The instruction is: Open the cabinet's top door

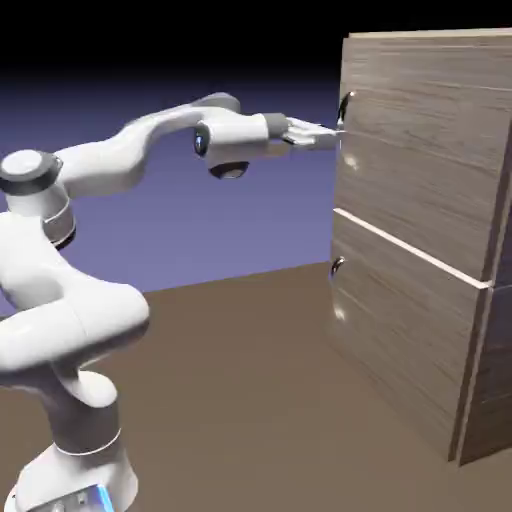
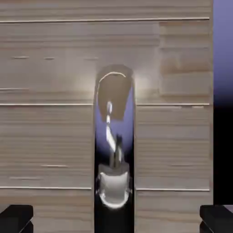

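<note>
Gripper level at the handle on the top door of the cabinet, fingers spread wide either side of the handle, presumably lined up to close and pull; door apparently shut.

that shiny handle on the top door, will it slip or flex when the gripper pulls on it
The handle looks like polished, mirror-like metal, so probably stiff but possibly slippery. Its curved shape should let the fingers hook behind it. The top door looks large, so it likely swings heavily.
</note>
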`<state>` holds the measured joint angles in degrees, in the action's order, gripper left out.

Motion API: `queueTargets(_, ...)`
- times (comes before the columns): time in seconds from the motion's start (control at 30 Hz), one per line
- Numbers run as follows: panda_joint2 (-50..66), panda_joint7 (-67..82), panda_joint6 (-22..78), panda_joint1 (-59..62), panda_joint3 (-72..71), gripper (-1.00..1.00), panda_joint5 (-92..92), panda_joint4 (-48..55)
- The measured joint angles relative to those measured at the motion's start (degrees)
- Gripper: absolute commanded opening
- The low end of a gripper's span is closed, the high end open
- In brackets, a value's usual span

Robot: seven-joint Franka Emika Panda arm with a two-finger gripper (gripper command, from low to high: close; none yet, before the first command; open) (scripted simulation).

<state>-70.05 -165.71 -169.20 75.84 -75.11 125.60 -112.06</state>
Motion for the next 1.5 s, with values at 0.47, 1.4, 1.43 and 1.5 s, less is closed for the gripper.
queueTargets(0.47, -5.23, 15.28, 22.26, -19.98, 15.22, -1.0, 9.01, -24.93)
queueTargets(1.4, -4.73, 30.91, 72.53, -38.91, 71.38, -1.0, -31.98, -52.89)
queueTargets(1.43, -3.74, 31.54, 74.21, -38.83, 73.46, -1.0, -33.95, -52.55)
queueTargets(1.5, -1.42, 32.89, 77.61, -38.78, 77.61, -1.0, -37.91, -51.56)
